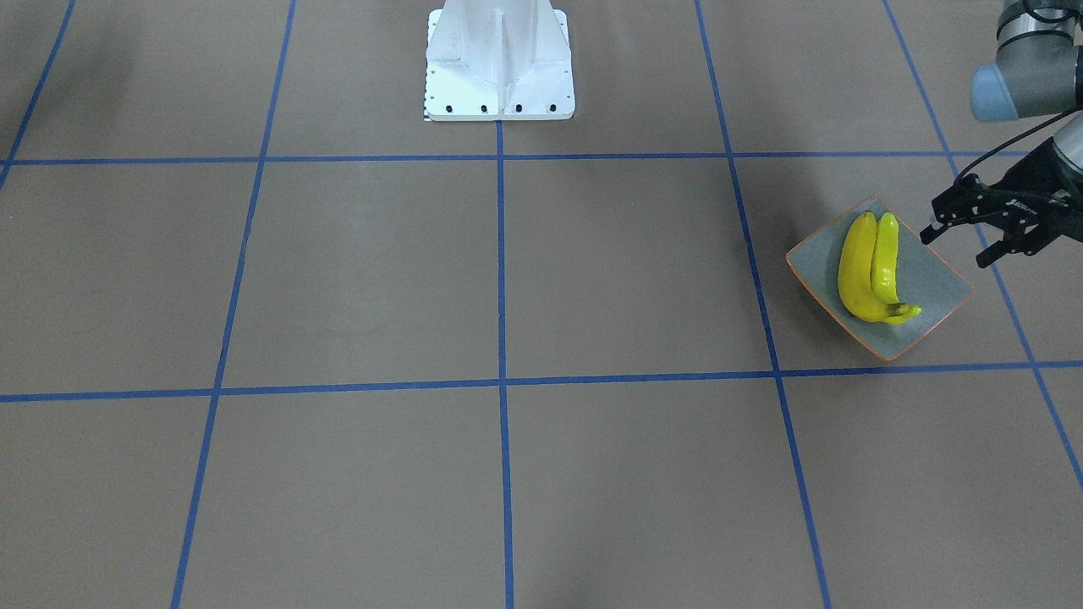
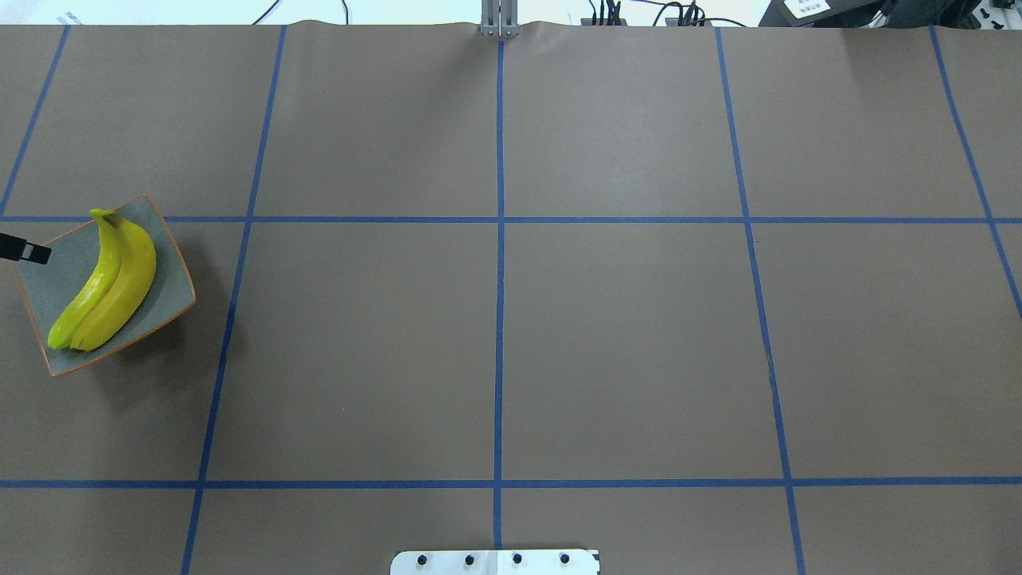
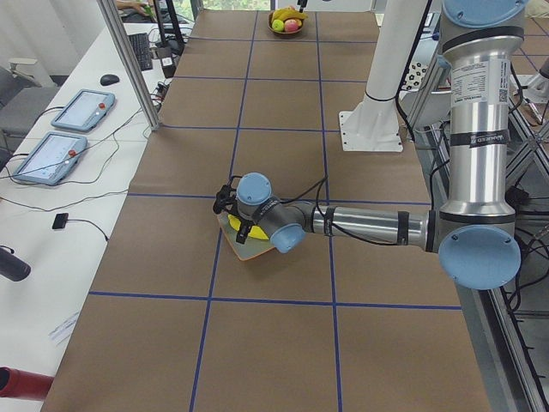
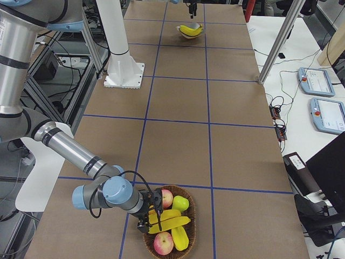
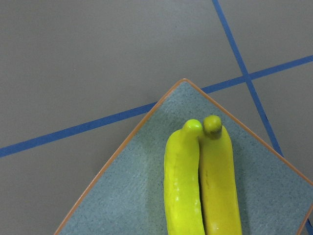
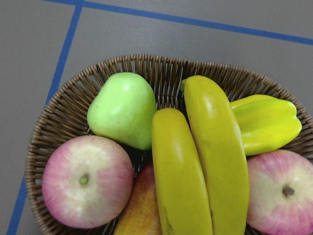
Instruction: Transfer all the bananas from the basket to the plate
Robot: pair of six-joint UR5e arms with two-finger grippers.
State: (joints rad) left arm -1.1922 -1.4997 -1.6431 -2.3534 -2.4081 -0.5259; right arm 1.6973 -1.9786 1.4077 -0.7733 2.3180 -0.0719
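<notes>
Got two bananas nestled on plate, left pincer splayed empty just beside. Seeing right pincer poised over basket for last two; it is open.

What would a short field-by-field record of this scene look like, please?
plate: holds two bananas, side by side
basket: holds two more bananas, a green pear, pink apples and a yellow-green ribbed fruit
left gripper: open, empty, by the plate's edge
right gripper: over the basket; open
remaining: two of the four bananas are not yet moved
</notes>
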